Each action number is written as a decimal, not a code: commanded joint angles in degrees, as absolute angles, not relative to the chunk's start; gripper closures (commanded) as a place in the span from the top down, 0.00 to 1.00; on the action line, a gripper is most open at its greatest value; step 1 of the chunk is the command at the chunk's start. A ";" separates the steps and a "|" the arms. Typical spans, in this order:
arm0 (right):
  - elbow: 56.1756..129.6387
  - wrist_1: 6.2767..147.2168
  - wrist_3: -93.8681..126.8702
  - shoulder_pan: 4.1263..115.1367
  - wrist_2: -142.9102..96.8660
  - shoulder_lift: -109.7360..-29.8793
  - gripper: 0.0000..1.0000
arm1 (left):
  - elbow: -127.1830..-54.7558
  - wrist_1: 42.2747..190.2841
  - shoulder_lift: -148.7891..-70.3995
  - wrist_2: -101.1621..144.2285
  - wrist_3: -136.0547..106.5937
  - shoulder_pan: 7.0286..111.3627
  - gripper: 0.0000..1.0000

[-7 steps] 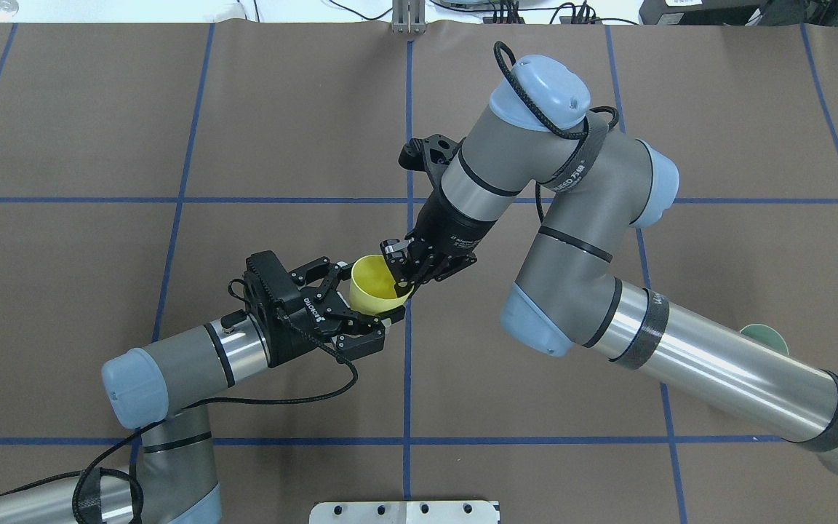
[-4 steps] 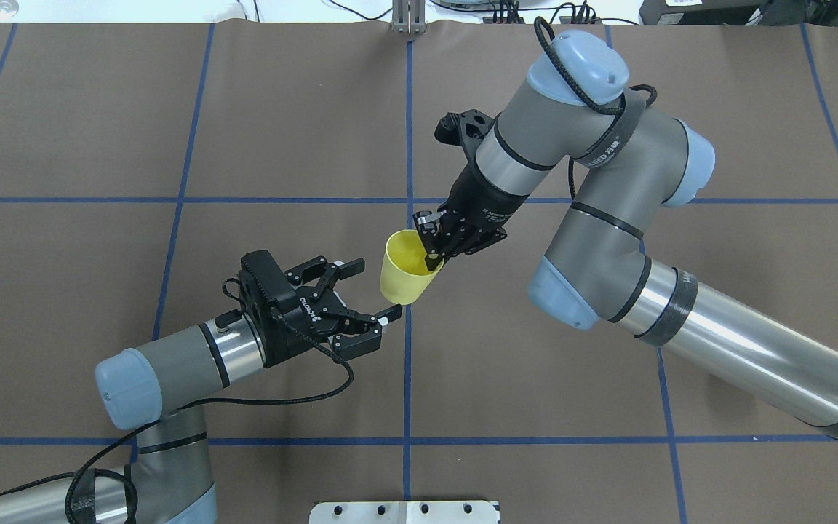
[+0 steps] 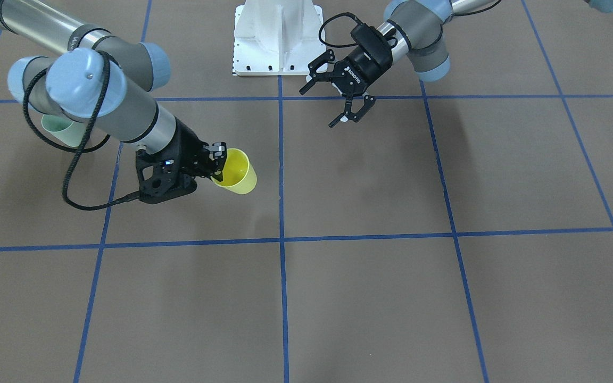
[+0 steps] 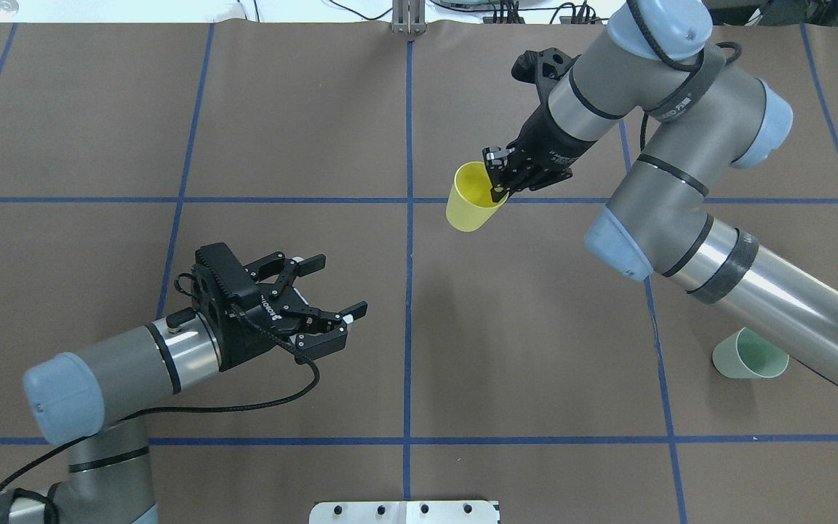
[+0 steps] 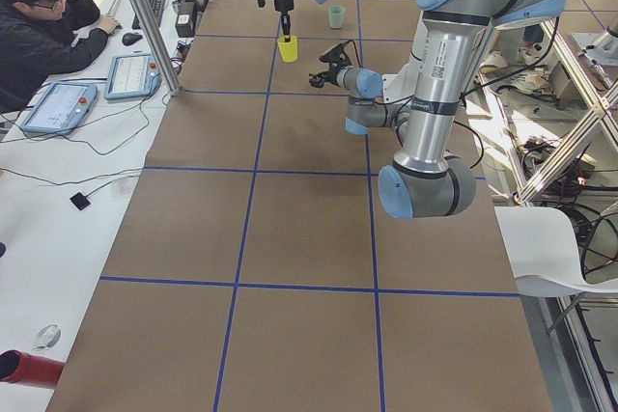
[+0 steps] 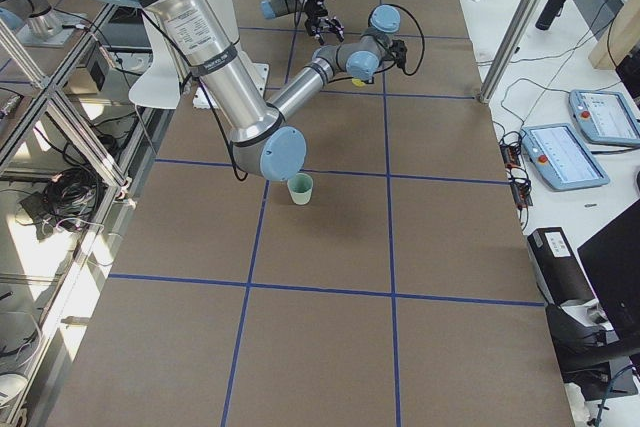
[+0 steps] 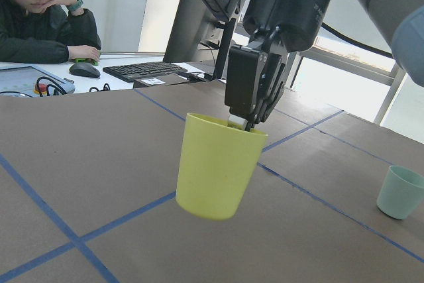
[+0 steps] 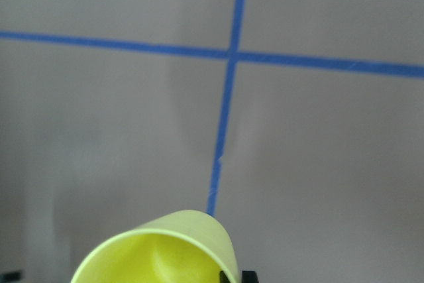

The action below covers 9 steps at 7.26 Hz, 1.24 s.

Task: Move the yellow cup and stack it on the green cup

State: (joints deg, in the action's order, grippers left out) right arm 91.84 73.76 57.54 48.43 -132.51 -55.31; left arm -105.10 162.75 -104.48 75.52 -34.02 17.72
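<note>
The yellow cup [image 4: 470, 198] hangs upright in the air, pinched at its rim by my right gripper [image 4: 497, 185], which is shut on it. It also shows in the front view [image 3: 236, 172], the left wrist view [image 7: 215, 173] and the right wrist view [image 8: 165, 250]. The green cup [image 4: 746, 354] stands upright on the table at the right, partly behind my right forearm; it also shows in the front view [image 3: 64, 131] and the left wrist view [image 7: 401, 192]. My left gripper [image 4: 335, 287] is open and empty, well left of the yellow cup.
The brown mat [image 4: 281, 131] carries blue tape grid lines. The robot's white base [image 3: 277, 37] stands at the near edge. An operator [image 5: 39, 16] sits at a side desk with monitors and pendants, beyond the table's far edge.
My left gripper has drawn back from the yellow cup to the left. My right gripper has carried the cup to the right.
</note>
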 commanded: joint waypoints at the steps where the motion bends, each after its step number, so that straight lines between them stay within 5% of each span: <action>1: 92.55 73.83 53.45 55.60 -130.87 -58.34 0.00 | -114.08 152.41 -96.97 75.58 -35.93 20.54 1.00; 6: 93.25 74.09 29.13 70.73 -130.78 -68.35 0.00 | -113.03 112.40 -95.54 114.76 -31.87 57.01 1.00; 9: 107.44 77.58 27.33 70.75 -131.13 -83.80 0.00 | -112.85 104.16 -90.65 121.79 -24.53 64.48 1.00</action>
